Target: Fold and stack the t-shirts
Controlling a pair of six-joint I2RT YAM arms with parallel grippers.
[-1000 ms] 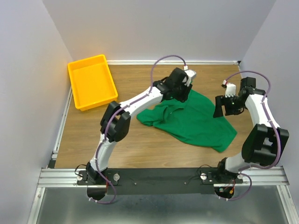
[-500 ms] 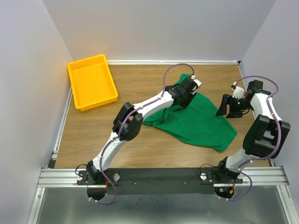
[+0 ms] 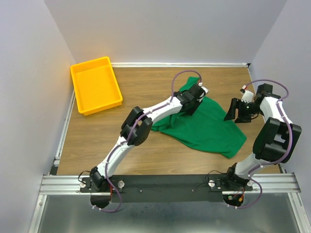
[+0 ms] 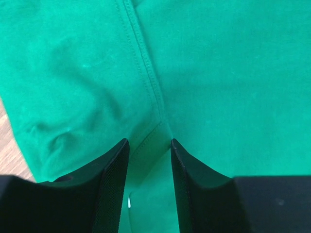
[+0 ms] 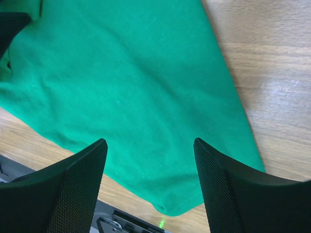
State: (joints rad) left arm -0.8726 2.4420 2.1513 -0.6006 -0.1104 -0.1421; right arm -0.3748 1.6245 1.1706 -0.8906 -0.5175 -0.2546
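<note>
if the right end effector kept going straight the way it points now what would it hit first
Most likely the green t-shirt: the right end effector has open jaws and looks down on cloth spread between its fingers. Depth is unclear, so how soon it would touch I cannot tell.
</note>
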